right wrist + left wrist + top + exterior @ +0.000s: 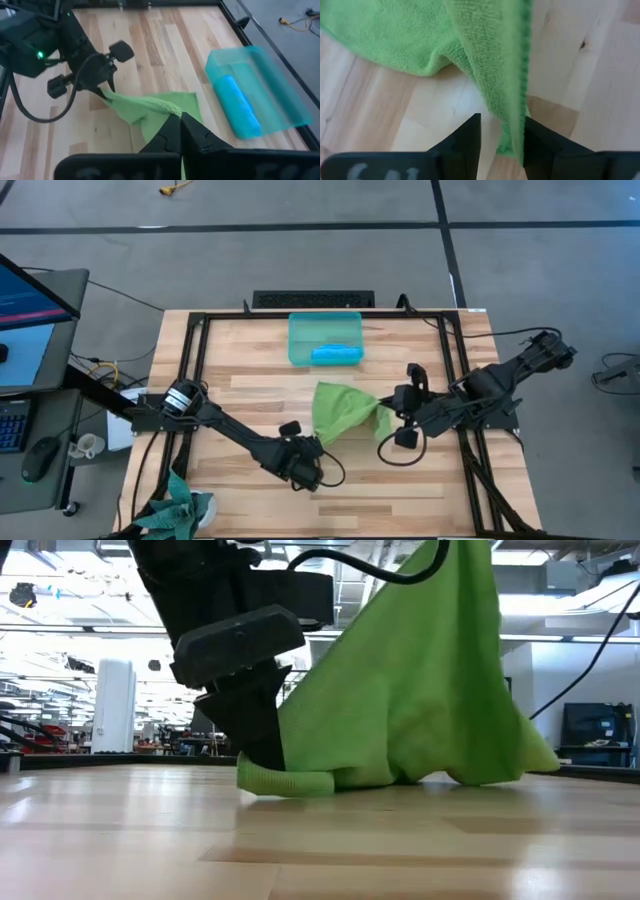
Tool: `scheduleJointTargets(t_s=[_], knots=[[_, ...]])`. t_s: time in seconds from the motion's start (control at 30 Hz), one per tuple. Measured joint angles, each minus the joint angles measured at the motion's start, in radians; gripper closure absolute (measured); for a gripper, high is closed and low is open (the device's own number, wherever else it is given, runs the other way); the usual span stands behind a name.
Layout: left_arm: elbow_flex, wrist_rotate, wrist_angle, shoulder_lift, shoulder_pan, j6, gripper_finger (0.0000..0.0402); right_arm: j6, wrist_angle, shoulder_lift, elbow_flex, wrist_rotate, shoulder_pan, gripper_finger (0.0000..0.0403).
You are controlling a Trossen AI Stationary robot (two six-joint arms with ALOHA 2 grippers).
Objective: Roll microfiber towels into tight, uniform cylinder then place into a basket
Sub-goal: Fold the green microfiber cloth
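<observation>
Lime green microfiber towel (343, 411) hangs lifted between my two grippers near mid-worktop, lower folds resting on the pale wooden worktop (250, 370); its far side is hidden in the low view by the towel itself. My left gripper (502, 145) is narrowly open, one towel edge running between the fingers; firm pinch not confirmable. My right gripper (181, 131) is closed tight on the opposite corner. Sky blue rolled microfiber towel (335, 354) lies inside the translucent teal-green rectangular plastic basket (300, 340) at the worktop's far edge, well apart.
</observation>
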Motion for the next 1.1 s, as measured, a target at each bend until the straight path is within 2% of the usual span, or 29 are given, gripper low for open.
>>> scheduleJointTargets(t_s=[0.1,0.33,0.43,0.53,0.77,0.87,0.97,1.1], knots=[[0.000,0.000,-0.002,0.000,0.001,0.009,0.0315,0.027,-0.036,-0.012,0.000,-0.001,0.007,0.0394],[0.000,0.026,-0.005,0.000,0.001,0.009,0.0394,0.096,-0.098,-0.038,0.000,-0.005,0.037,0.0386],[0.018,0.050,-0.050,0.000,0.001,0.022,0.0396,0.115,-0.110,-0.048,0.000,-0.006,0.059,0.0390],[0.067,0.060,-0.175,0.000,0.001,0.024,0.0398,0.118,-0.109,-0.060,0.000,-0.025,0.083,0.0394],[0.327,0.012,-0.674,0.001,-0.008,-0.047,0.0401,0.167,-0.109,-0.065,0.000,-0.164,0.146,0.0386],[0.464,-0.033,-0.826,0.001,-0.018,-0.062,0.0401,0.209,-0.111,-0.064,0.000,-0.177,0.190,0.0389],[0.571,-0.014,-0.883,0.001,-0.025,-0.014,0.0401,0.249,-0.116,-0.064,0.000,-0.178,0.233,0.0394],[0.674,0.096,-0.880,0.001,-0.025,0.113,0.0401,0.325,-0.151,-0.064,0.000,-0.203,0.294,0.0391]])
